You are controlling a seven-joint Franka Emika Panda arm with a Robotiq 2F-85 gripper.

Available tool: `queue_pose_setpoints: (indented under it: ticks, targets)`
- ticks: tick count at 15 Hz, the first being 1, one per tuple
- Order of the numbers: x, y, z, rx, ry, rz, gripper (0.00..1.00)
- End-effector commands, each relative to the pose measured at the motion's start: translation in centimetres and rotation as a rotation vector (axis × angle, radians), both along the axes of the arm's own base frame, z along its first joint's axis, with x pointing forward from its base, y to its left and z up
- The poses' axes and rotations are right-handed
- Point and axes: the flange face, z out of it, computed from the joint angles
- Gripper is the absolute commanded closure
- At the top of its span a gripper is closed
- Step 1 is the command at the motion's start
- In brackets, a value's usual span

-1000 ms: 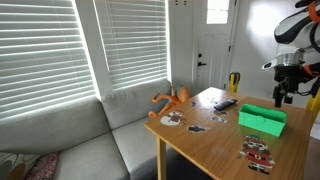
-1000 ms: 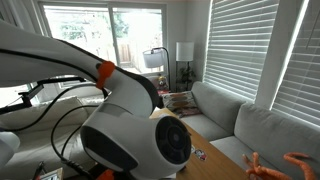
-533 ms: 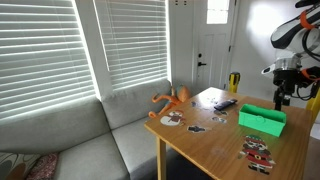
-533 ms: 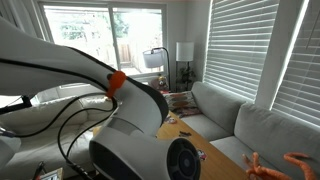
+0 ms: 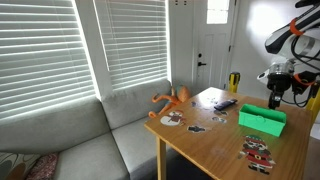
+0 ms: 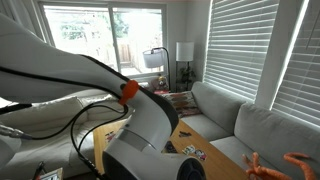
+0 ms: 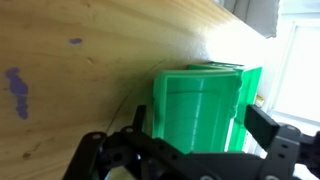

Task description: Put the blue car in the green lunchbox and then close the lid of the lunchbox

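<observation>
The green lunchbox (image 5: 262,122) stands on the wooden table (image 5: 215,145) near its far right side. In the wrist view the lunchbox (image 7: 195,105) fills the middle, with its lid (image 7: 250,95) standing up along one long edge. My gripper (image 5: 275,97) hangs just above the box. In the wrist view the gripper (image 7: 200,125) is open, its dark fingers (image 7: 268,128) spread wider than the box, with nothing held between them. I cannot make out the blue car in any view. A small dark item (image 5: 220,118) lies left of the box, too small to identify.
A longer flat dark blue item (image 5: 224,104) and an orange octopus toy (image 5: 172,99) lie at the table's back. Flat toy pieces (image 5: 258,150) lie in front of the box. A grey sofa (image 5: 90,140) stands beside the table. The robot's arm (image 6: 140,120) fills an exterior view.
My gripper has shifted a little to the left and slightly lower, coming over the green lunchbox. The objects on the table have not moved.
</observation>
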Motion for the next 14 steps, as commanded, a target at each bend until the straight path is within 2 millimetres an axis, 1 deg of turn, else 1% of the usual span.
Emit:
queue_pose_setpoints:
  ticks: [1,7,11,14]
  targets:
    - [0.6,-0.7,-0.2,0.070,0.025,-0.048,0.00]
    - [0.7,-0.9,-0.2,0.140,0.035,-0.076,0.00]
    - [0.6,-1.1,0.4,0.164,0.036,-0.088,0.00]
    - [0.5,-1.3,1.5,0.141,0.033,-0.084,0.00]
